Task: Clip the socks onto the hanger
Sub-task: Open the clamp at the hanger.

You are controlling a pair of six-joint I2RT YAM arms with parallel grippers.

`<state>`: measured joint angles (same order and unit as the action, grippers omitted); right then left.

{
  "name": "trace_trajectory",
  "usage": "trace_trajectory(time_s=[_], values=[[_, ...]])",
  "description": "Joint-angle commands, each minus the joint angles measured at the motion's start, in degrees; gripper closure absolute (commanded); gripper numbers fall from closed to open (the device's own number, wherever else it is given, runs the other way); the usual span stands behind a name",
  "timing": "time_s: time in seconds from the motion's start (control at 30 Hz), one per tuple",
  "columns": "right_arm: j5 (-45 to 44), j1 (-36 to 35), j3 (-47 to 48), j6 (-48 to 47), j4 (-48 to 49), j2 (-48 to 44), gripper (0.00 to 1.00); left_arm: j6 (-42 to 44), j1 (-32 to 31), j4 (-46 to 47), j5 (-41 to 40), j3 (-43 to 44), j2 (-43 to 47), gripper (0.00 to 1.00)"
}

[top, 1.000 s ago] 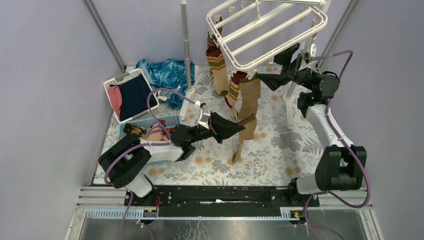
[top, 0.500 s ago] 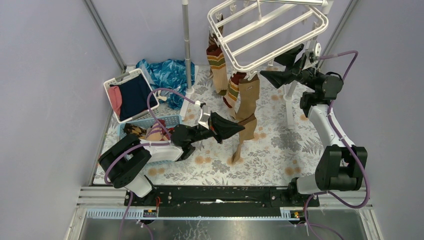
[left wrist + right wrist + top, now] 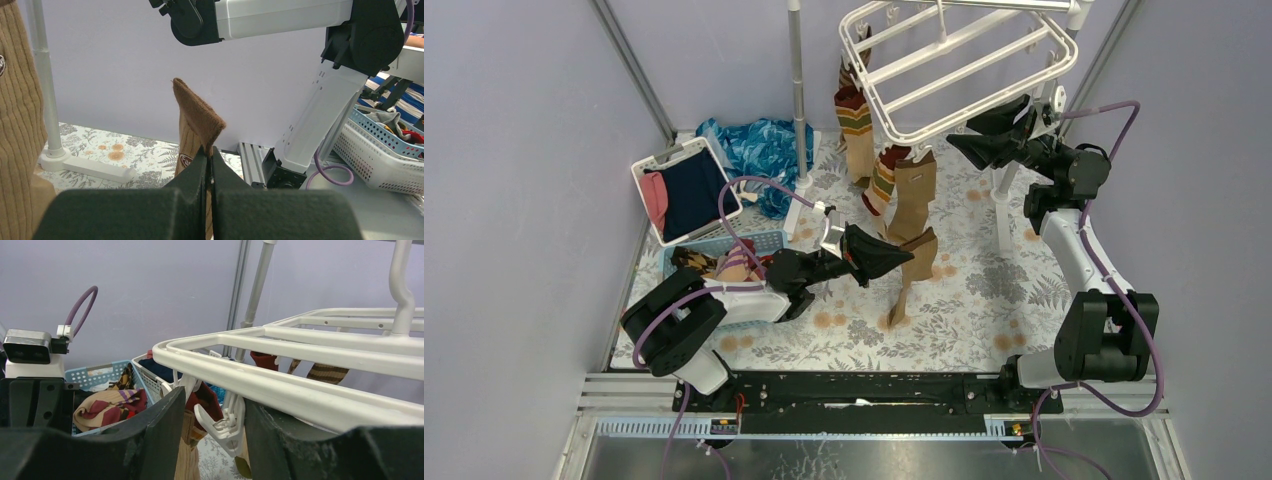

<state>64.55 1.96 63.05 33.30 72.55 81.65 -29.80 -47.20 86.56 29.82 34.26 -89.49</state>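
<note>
Left wrist view: the left pincer (image 3: 208,152) is clamped on the cuff of a brown sock (image 3: 197,112). The right pincer (image 3: 215,401) stands partly parted around a white clip (image 3: 223,424) under the hanger (image 3: 280,385), which hangs above the counter's (image 3: 984,290) far right.

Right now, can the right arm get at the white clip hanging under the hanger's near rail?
Probably yes. The clip hangs between the open jaws of the right gripper, just below the hanger rail, and nothing stands between them.
</note>
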Motion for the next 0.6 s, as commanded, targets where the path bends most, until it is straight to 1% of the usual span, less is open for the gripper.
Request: trace_trajectory(time_s=[0.0,0.07,0.27,0.5,0.57], values=[[0.05,0.24,2.17,-0.16,1.56,-0.96,0.51,0.25,0.22,3.88,0.76,0.10,0.76,1.00],[0.05,0.24,2.17,-0.22,1.25,-0.96,0.57,0.14,0.20,3.88,0.76,0.16,0.74,1.00],[0.04,0.24,2.26,-0.42,0.32,-1.02,0.71,0.16,0.18,3.88,0.76,0.35,0.70,1.00],[-0.11,0.24,2.26,0.45,-0.98,-1.55,0.79,0.31,0.18,3.68,0.37,1.87,0.35,1.00],[-0.13,0.24,2.26,1.09,-1.41,-1.87,0.81,0.72,0.20,2.15,0.04,3.28,0.00,1.00]])
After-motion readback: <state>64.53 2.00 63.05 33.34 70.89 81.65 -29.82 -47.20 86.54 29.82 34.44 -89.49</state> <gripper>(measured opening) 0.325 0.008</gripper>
